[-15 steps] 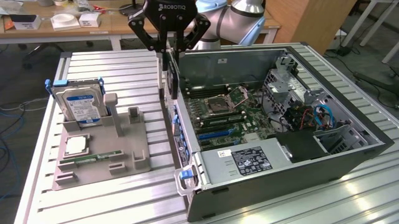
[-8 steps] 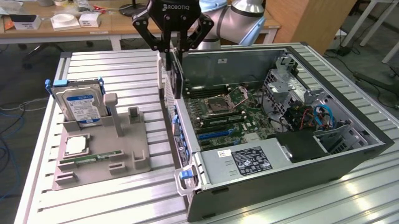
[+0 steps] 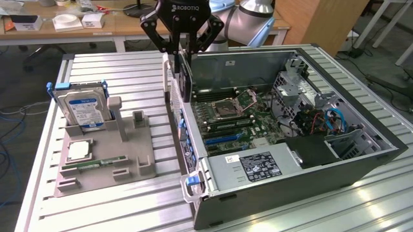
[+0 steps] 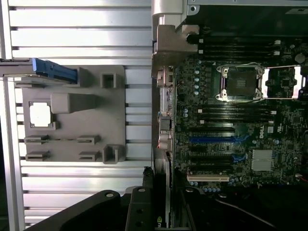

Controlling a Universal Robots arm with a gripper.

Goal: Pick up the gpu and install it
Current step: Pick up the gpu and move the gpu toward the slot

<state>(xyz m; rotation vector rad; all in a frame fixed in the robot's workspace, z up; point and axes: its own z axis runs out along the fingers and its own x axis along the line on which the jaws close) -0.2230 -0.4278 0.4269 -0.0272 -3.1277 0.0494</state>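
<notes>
Arm reaching straight down, claw (image 3: 181, 50) clamped on the gpu's (image 3: 185, 77) top edge, card hanging upright above the open computer case's (image 3: 361, 164) wall on the exterior view's left

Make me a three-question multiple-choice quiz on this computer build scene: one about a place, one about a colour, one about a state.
1. Where is the hard drive?
A. In the grey holder
B. Inside the computer
C. In the jaws

2. What colour is its label?
A. Red
B. Blue
C. Yellow

3. How do the jaws stand?
A. Open and empty
B. Shut on the hard drive
C. Shut on the graphics card

Answers:
1 A, the drive stands upright in a slot of the holder.
2 B, the label's face is blue.
3 C, the dark card hangs between them.
</notes>
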